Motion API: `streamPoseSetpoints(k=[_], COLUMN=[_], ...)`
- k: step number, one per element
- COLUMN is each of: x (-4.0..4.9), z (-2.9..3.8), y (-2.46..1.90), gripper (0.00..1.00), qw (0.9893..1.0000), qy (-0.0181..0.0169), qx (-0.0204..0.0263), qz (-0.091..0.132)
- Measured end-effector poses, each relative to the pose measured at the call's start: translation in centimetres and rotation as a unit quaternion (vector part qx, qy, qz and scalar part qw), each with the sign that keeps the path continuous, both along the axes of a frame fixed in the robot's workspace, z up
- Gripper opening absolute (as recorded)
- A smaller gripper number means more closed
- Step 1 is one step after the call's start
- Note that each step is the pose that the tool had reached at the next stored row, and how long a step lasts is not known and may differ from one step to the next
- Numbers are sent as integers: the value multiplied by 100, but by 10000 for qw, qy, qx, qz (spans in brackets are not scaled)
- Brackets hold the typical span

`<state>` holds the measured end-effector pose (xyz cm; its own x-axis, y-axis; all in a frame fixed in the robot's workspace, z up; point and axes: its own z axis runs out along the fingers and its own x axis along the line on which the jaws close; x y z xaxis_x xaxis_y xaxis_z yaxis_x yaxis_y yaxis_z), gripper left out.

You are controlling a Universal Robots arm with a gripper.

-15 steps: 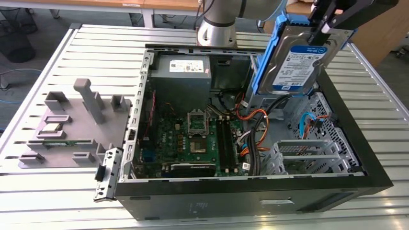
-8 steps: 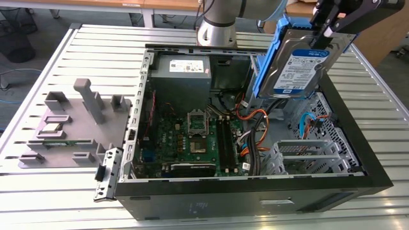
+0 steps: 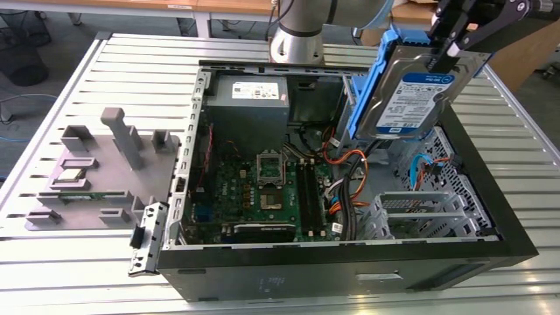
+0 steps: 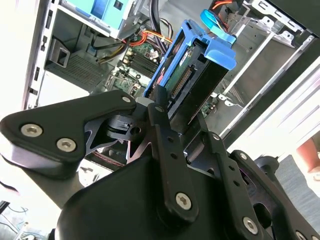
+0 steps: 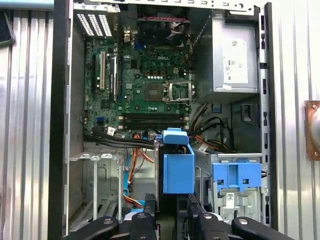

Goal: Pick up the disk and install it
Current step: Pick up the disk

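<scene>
The disk (image 3: 413, 98), silver with a white-and-blue label and blue side rails, hangs upright above the back right corner of the open computer case (image 3: 350, 269) in the exterior view. My gripper (image 3: 444, 59) is shut on its upper end, coming down from the exterior view's upper right. In the second wrist view the black fingers (image 4: 161, 117) clamp the disk (image 4: 192, 75), whose connector edge faces the camera. The first wrist view looks down along the disk (image 5: 177, 170) into the case, with the gripper (image 5: 172, 212) at its near end.
Inside the case lie the motherboard (image 3: 262, 190), a grey power supply (image 3: 249, 98), orange and black cables (image 3: 345, 164) and a metal drive cage (image 3: 420, 210). A lone blue bracket (image 5: 236, 177) sits in a bay. A grey fixture (image 3: 96, 170) stands at the exterior view's left.
</scene>
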<state>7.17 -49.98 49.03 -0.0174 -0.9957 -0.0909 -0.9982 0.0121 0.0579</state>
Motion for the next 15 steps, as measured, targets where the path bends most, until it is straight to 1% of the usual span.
streamPoseSetpoints(k=[15], x=[0], z=[-7], y=[-218], gripper=[35], qw=[10000], qy=[0], qx=[1], qz=[0])
